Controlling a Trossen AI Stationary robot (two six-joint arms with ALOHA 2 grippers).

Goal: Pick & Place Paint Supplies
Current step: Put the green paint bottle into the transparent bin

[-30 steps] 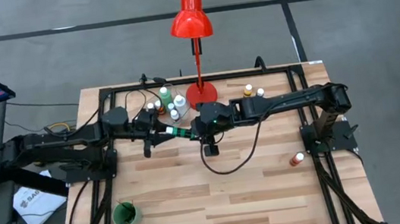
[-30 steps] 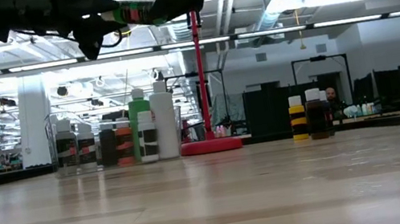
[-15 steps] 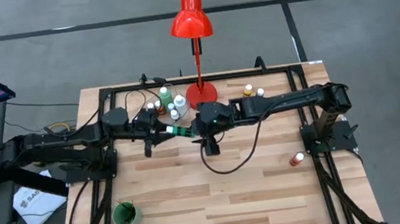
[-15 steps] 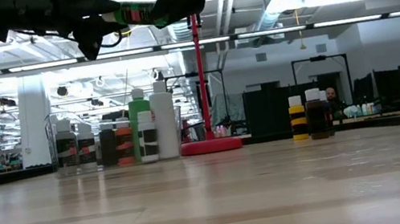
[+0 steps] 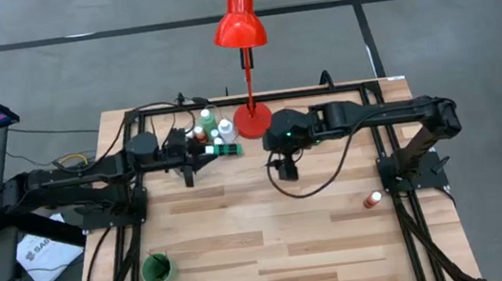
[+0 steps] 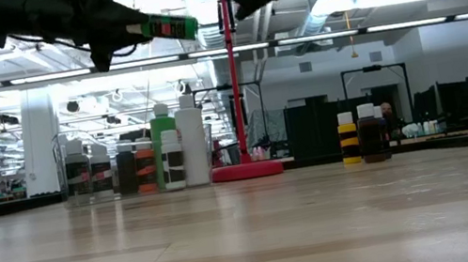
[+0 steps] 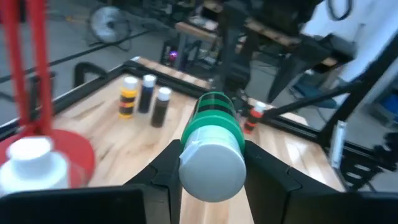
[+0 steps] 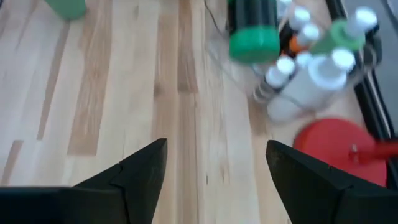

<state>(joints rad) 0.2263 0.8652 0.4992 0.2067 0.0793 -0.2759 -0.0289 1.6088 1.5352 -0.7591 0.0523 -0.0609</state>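
My left gripper (image 5: 203, 153) is shut on a green paint bottle (image 5: 221, 149) with a dark label and holds it level, high above the table, in front of a cluster of paint bottles (image 5: 209, 126). In the low view the bottle (image 6: 167, 28) shows far above the tabletop. My right gripper (image 5: 285, 165) stands open and holds nothing. It is to the right of the bottle and apart from it, near the red lamp's base (image 5: 252, 118). Its wrist view shows the bottle's green end (image 8: 254, 31) ahead of it. My left gripper pinches the bottle between its two fingers, on the two sides near the white end (image 7: 186, 155). The fingers come level from the table's left and lie along the bottle. The bottle is lifted clear and lies level, its green end pointing toward the table's right.
A red desk lamp (image 5: 238, 17) rises from its base at the table's far middle. More small bottles (image 5: 317, 113) stand at the far right, and one orange-red bottle (image 5: 371, 201) stands by the right edge. A green cup (image 5: 157, 267) sits near the front left corner.
My right gripper, shut on the bottle's green end a second ago, has opened, let go and drawn back up and toward the table's right. My left gripper keeps the bottle. It has turned a little, and the bottle's free end has swung toward the far edge.
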